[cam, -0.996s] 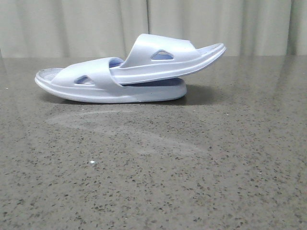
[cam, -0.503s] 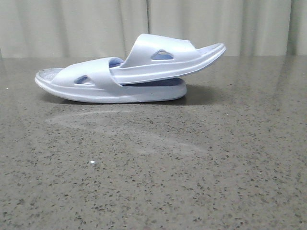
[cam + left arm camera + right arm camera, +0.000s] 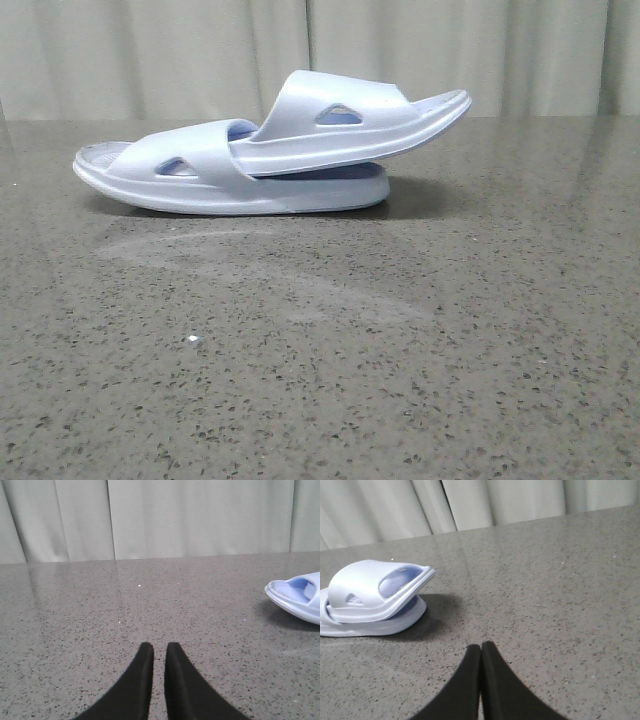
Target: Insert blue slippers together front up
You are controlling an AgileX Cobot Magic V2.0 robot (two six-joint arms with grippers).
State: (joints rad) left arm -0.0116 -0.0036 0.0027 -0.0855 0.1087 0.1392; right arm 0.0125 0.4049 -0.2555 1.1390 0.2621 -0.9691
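With blue slippers (image 3: pixel 270 150) nested, I judge insertion done | left gripper (image 3: pixel 159 652) nearly together, right gripper (image 3: pixel 481 650) together, both empty | next: check only.

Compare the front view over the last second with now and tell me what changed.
Nothing visibly changed. The upper slipper stays tucked under the strap of the lower slipper, its free end tilted up to the right, on the table. Neither gripper appears in the front view at any point.
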